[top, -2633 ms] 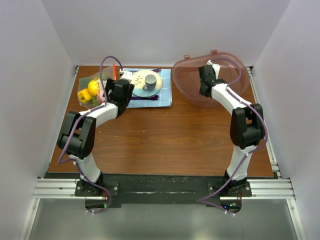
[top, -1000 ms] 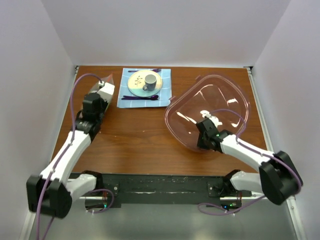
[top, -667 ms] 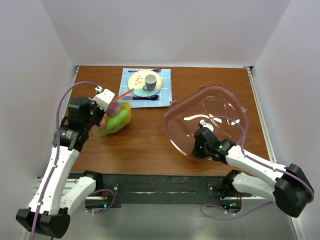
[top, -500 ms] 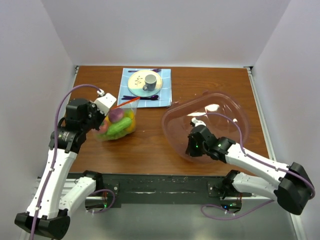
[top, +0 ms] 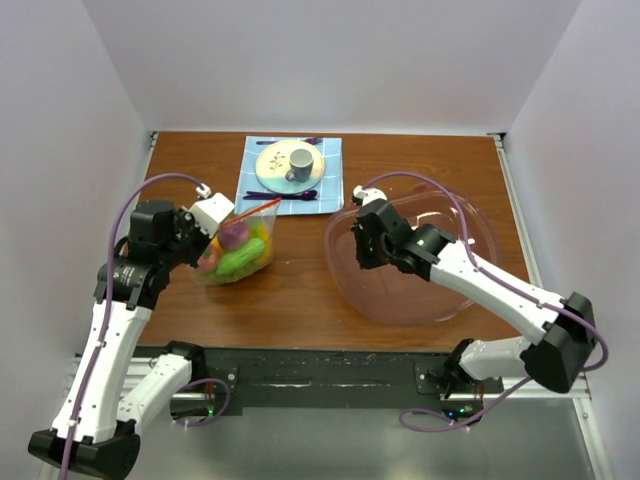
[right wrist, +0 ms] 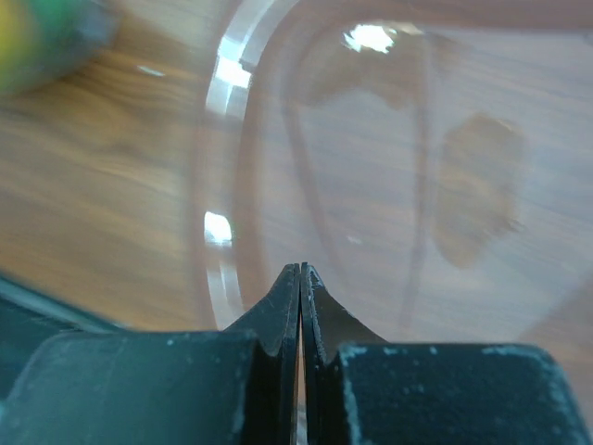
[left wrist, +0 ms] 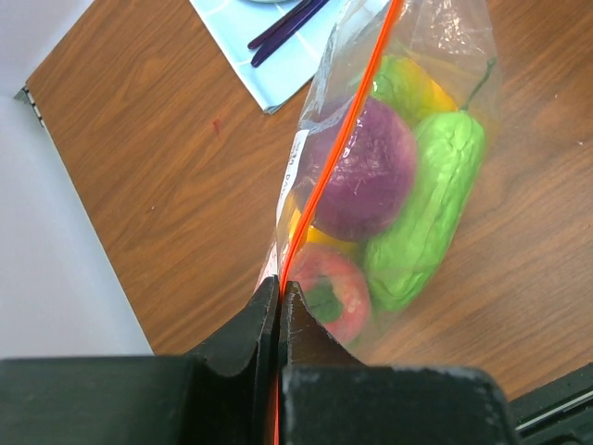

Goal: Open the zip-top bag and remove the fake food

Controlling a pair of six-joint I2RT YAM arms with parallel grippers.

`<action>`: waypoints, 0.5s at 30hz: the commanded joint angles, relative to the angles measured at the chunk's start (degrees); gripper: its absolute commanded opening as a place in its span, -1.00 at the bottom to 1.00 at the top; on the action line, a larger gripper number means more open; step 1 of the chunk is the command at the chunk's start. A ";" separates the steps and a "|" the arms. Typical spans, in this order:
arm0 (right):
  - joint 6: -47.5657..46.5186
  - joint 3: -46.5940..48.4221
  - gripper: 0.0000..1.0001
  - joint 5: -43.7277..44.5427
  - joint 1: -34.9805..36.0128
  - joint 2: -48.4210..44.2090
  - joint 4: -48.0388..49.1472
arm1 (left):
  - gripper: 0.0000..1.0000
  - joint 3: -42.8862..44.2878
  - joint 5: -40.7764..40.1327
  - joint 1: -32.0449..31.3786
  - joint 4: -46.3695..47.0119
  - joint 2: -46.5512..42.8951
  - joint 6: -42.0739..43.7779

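The zip-top bag [top: 238, 252] hangs over the left part of the table, its orange-red zipper strip [left wrist: 345, 139] running up from my left gripper [left wrist: 279, 283]. That gripper [top: 221, 224] is shut on one end of the strip. The fake food [left wrist: 371, 181] shows through the clear plastic: a purple piece, a green piece [left wrist: 426, 209], a yellow one and a red one. My right gripper [right wrist: 299, 270] is shut on nothing, above the inside of the clear pinkish bowl [top: 400, 300] near its left rim [right wrist: 222, 232]. In the top view it [top: 356, 248] sits just inside that rim.
A blue placemat [top: 325, 195] lies at the back centre with a round plate, a grey cup [top: 300, 160] and purple cutlery [top: 280, 196]. White walls stand close on the left, right and back. The bowl covers much of the right half.
My left arm carried the bag from the far left corner toward the middle left. My right gripper swung from the bowl's near side round toward its left rim, and the bowl now lies flatter.
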 commanded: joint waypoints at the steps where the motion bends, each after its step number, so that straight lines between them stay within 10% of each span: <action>1: -2.75 1.67 -1.00 5.09 0.19 2.95 -10.12 | -1.00 2.48 0.72 0.24 1.84 -1.98 0.77; 15: 1.20 6.93 -1.00 -8.53 11.26 16.31 0.67 | -1.00 4.15 7.05 0.24 4.74 0.65 -2.40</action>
